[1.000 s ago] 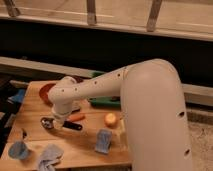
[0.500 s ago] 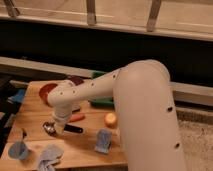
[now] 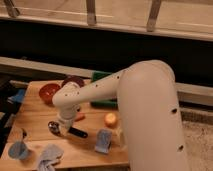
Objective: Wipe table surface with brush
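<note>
The brush (image 3: 67,130) is held in my gripper over the wooden table (image 3: 35,117), with a round grey head at the left and a black handle pointing right. My gripper (image 3: 63,121) is at the end of the white arm (image 3: 125,95), holding the brush near the table's middle left. The arm hides how the gripper meets the brush.
A red bowl (image 3: 48,92), a dark bowl (image 3: 74,80) and a green tray (image 3: 102,91) stand at the back. An orange fruit (image 3: 110,119), a blue sponge (image 3: 103,141), a blue cup (image 3: 17,149) and a grey cloth (image 3: 47,156) sit toward the front.
The gripper and the brush head have moved toward the table's front edge and slightly to the right. The other objects have stayed in place.
</note>
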`<action>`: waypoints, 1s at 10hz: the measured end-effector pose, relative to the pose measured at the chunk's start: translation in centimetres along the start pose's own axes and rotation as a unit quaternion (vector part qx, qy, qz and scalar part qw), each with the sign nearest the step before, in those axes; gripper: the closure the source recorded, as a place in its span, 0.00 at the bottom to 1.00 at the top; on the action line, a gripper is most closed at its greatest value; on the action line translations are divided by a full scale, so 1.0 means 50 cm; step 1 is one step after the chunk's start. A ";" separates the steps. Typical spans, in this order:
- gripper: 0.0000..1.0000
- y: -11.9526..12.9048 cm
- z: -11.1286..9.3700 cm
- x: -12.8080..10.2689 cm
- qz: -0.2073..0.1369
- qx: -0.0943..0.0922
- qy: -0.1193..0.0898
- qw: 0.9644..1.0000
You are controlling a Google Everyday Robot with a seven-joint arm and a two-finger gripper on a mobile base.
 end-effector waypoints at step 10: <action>1.00 0.030 0.019 -0.056 -0.042 0.002 0.019 0.999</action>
